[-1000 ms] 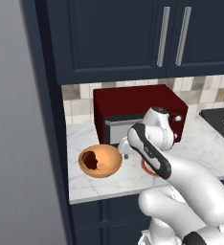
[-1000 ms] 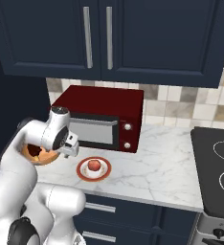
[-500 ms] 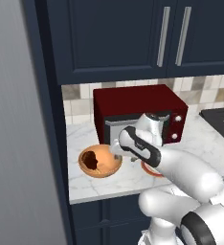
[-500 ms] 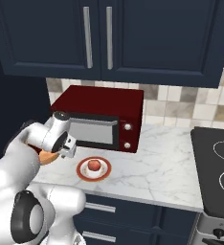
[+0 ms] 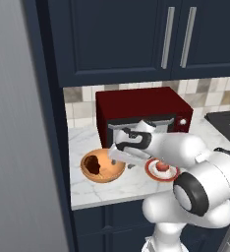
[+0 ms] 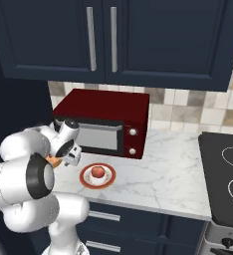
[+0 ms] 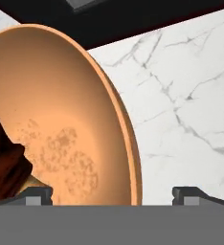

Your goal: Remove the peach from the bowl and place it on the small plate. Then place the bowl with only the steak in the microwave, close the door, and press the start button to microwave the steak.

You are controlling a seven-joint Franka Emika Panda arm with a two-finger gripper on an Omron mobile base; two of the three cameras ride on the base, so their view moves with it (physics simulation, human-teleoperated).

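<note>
Now, bowl: the orange bowl (image 5: pixel 103 167) sits on the counter (image 6: pixel 158 169) at about 7 o'clock from the microwave, with its near rim running up between the tool's fingertips in the hand view
Steak: the dark steak (image 5: pixel 92 164) lies against the bowl's left inner wall, the only food in it
Peach: the peach (image 6: pixel 97 172) rests on the small plate (image 6: pixel 108 178), just right of the bowl; that step looks done
Tool: the tool (image 5: pixel 118 152) hangs over the bowl's right rim at roughly 3 o'clock, jaws spread wide and holding nothing, one tip inside the wall and one outside
Microwave: the red microwave (image 6: pixel 106 122) stands behind the bowl at 1 o'clock; its door (image 6: pixel 99 138) looks shut or nearly so, though I can't tell for sure
Risk, grip: a thin, sloped rim pinched on one side could let the bowl tip and slide the steak out
Risk, plate: the plate lies close by, so a swing at 3 o'clock could knock it
Risk, door: a shut door would block the bowl
</note>
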